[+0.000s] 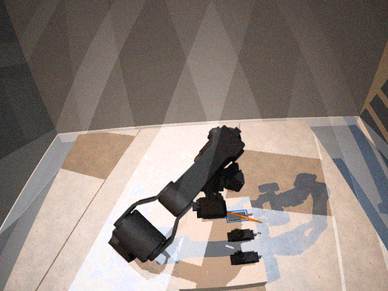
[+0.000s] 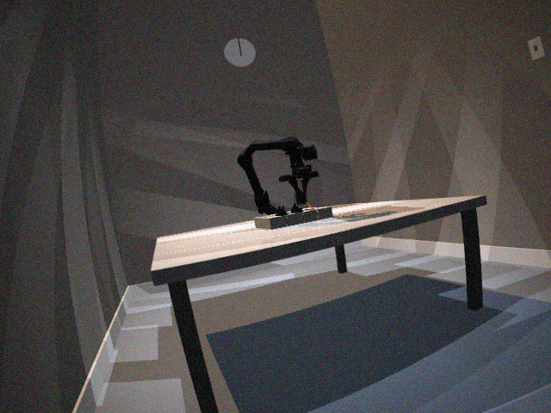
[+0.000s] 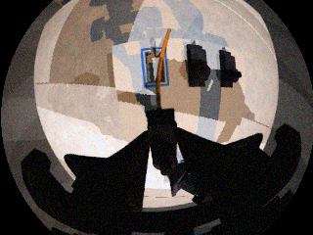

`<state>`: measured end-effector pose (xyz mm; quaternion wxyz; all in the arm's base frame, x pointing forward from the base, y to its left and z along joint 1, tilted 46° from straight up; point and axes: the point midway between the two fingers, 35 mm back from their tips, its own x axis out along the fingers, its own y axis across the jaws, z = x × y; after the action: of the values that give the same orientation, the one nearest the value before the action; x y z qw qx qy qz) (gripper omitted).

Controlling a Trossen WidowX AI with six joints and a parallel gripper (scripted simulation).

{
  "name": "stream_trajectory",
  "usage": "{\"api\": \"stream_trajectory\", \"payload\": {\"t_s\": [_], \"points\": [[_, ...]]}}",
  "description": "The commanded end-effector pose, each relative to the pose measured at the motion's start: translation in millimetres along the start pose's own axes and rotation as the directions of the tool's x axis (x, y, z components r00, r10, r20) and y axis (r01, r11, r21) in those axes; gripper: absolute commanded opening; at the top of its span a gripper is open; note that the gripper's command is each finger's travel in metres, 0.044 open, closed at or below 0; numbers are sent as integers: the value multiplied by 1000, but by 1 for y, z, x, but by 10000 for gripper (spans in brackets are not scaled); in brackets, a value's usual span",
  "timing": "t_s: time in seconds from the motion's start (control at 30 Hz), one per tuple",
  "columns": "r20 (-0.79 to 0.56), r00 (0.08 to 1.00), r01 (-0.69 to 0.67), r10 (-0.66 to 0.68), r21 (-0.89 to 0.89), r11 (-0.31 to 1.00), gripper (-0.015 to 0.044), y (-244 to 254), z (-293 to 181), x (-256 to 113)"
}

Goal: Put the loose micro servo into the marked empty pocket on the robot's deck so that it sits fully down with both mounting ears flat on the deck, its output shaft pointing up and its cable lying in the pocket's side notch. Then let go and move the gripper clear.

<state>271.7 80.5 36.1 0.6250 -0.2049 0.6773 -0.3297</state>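
Observation:
My gripper is shut on the loose micro servo, a black block between the fingertips. Its orange cable sticks out away from the fingers, across the blue-outlined pocket. The servo is held low over the deck, beside the pocket. The empty pocket shows dark inside, with its side notch at the end farther from the gripper in the wrist view. The fingers and shadow hide the servo's shaft and most of its ears.
Two black servos sit in the deck in a row beside the pocket, their tops standing above it. The arm's base and links stand on the left in the top view. The table extends around the deck.

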Motion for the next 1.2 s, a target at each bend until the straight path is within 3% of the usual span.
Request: {"api": "stream_trajectory", "payload": {"t_s": [0.0,0.8,1.17], "points": [[5,1000,0,0,-2,1000,0,-1,15,-1],[8,1000,0,0,1,1000,0,-2,98,-2],[8,1000,0,0,2,1000,0,-2,100,7]]}}
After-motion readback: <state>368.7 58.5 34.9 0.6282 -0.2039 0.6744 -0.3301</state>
